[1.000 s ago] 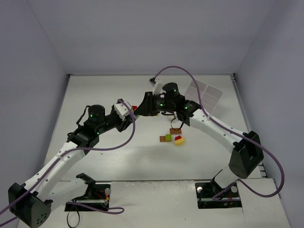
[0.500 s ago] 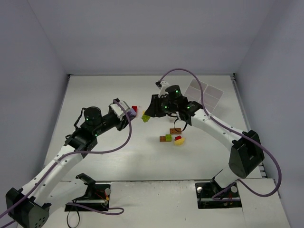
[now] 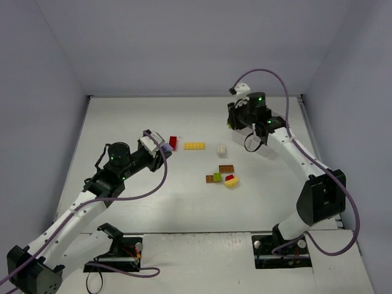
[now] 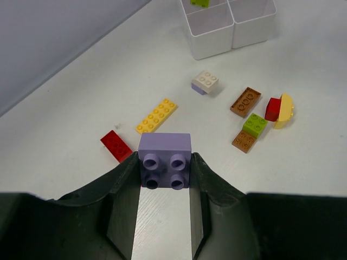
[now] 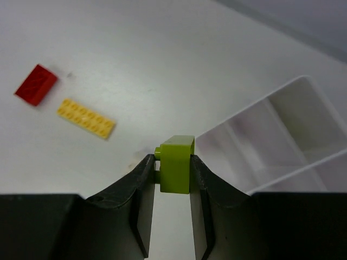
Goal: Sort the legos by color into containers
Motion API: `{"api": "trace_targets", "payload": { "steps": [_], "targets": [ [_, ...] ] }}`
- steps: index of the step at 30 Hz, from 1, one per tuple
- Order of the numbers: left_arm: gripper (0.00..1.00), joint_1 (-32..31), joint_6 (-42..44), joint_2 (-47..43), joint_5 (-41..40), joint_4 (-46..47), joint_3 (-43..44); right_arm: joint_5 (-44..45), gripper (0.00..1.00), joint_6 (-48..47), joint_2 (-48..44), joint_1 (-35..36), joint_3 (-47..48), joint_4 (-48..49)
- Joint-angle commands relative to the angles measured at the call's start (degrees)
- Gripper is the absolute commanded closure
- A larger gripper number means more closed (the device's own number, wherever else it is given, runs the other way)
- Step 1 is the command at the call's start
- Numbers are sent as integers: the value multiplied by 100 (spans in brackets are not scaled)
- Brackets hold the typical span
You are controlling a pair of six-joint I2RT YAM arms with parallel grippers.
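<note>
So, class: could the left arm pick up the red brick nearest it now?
Probably not: the left gripper is shut on a lavender brick, though that red brick lies close ahead, unobstructed.

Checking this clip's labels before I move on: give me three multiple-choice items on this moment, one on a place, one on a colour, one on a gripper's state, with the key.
1. The long yellow brick lies: A) inside the tray; B) on the table, between the lone red brick and the white brick; C) in a gripper.
2. The brick in the left gripper is: A) lavender; B) brown; C) red.
3. The right gripper is: A) open and empty; B) shut on a yellow brick; C) shut on the lime green brick.

Key:
1 B: the top view shows it flat on the table in that row.
2 A: the left wrist view shows the lavender brick between its fingers.
3 C: the right wrist view shows both fingers pressed on the lime green brick.
</note>
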Motion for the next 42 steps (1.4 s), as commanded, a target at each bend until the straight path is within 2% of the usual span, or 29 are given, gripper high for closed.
{"api": "trace_targets", "payload": {
  "steps": [1, 2, 6, 10, 16, 23, 33, 42],
  "targets": [
    [99, -19, -201, -168, -3, 378, 61, -725, 100, -1611, 47, -628, 645, 155],
    [99, -19, -228, -177, 15, 386, 52, -1311, 100, -1797, 118, -952, 733, 24],
    [99, -19, -360, -151, 111, 351, 17, -1817, 100, -2509, 531, -1402, 1243, -380],
    [100, -10, -369, -89, 147, 299, -1, -1993, 100, -3256, 1014, -1561, 1708, -767],
    [99, -10, -369, 51, 156, 263, 43, -1880, 100, -3644, 1445, -1754, 2035, -987],
    [100, -10, -386, 157, 191, 246, 87, -1572, 100, -3873, 1551, -1860, 2184, -996],
    [99, -19, -456, 227, 252, 219, 79, -1624, 100, -3987, 1709, -1904, 2369, -988],
    [100, -19, -457, 96, 217, 44, 79, -1642, 94, -4005, 2060, -1948, 2606, -988]
  ]
}}
